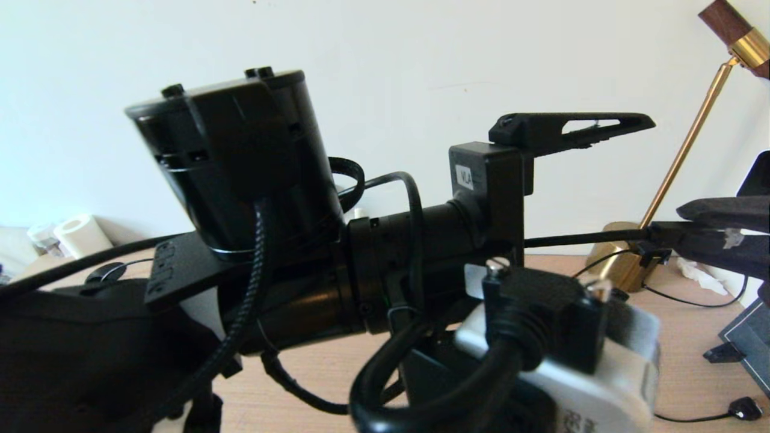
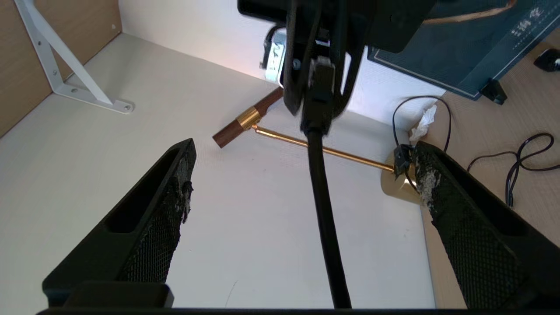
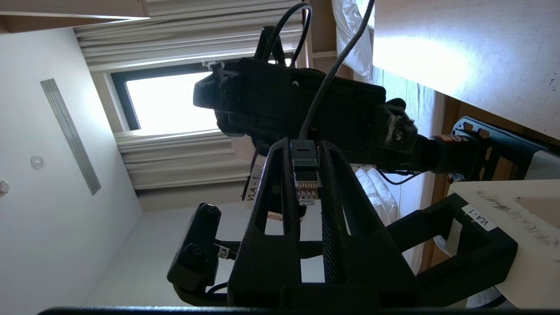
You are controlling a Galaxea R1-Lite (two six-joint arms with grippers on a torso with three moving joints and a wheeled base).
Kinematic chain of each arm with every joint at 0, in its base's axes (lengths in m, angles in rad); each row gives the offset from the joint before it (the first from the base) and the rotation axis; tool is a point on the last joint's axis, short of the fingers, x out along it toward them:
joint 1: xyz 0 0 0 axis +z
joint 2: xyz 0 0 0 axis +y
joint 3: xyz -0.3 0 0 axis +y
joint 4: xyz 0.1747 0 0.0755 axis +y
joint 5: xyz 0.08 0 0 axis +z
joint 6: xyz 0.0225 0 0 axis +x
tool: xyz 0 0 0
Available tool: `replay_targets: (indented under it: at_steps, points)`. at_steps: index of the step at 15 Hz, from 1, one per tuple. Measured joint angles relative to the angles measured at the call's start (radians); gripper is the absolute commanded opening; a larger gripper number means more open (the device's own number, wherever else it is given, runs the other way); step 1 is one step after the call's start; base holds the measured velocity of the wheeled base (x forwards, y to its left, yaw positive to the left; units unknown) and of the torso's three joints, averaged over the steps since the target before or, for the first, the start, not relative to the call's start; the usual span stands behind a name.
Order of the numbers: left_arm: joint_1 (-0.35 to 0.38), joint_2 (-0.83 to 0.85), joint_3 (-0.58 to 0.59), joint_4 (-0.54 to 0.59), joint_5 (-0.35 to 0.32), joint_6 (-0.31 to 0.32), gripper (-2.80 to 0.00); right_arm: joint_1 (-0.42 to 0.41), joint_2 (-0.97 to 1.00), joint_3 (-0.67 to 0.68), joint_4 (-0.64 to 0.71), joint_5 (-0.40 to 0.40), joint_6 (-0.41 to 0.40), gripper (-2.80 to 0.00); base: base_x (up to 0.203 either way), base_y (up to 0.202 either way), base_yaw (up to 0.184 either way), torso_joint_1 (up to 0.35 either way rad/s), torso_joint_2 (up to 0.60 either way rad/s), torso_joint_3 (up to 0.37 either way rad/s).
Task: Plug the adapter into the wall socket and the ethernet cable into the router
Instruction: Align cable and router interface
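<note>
My right gripper (image 3: 305,146) is shut on the small black connector (image 3: 305,175) of the ethernet cable (image 2: 326,210), its gold contacts pointing back toward the wrist. In the head view this gripper (image 1: 668,225) enters from the right edge, with the cable (image 1: 577,239) stretched leftward from it. My left gripper (image 2: 304,146) is open and raised above the table. The thick black cable runs through the wide gap between its fingers (image 2: 173,197) without touching either. One left finger (image 1: 571,127) shows in the head view. The adapter, wall socket and router are out of view.
A brass desk lamp (image 1: 680,162) stands at the back right against the white wall. A dark blue board (image 1: 746,343) leans at the right. A thin black cable with a small plug (image 1: 746,409) and a crumpled tissue (image 1: 698,276) lie on the wooden table (image 1: 680,343).
</note>
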State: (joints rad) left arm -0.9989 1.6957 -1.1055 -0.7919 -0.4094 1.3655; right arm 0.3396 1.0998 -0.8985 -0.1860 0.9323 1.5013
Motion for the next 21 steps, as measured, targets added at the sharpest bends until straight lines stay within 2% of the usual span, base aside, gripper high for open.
replay_targets:
  at_steps: [7, 8, 21]
  points:
    - [-0.027, 0.007, -0.007, -0.007, -0.001, -0.001, 0.0, 0.001, 0.001, 0.011, 0.0, 0.0, 0.0, -2.8, 0.0, 0.0, 0.0, 0.0, 0.0, 0.0]
    - [-0.027, 0.008, -0.007, -0.007, -0.001, -0.002, -2.8, 0.001, 0.001, 0.012, 0.0, 0.0, 0.0, -2.8, 0.0, 0.0, 0.0, 0.0, 0.0, 0.0]
    - [-0.045, 0.017, -0.005, -0.007, 0.0, -0.004, -2.8, 0.0, 0.002, 0.014, -0.001, 0.0, 0.0, -2.8, 0.0, 0.0, 0.0, 0.0, 0.0, 0.0]
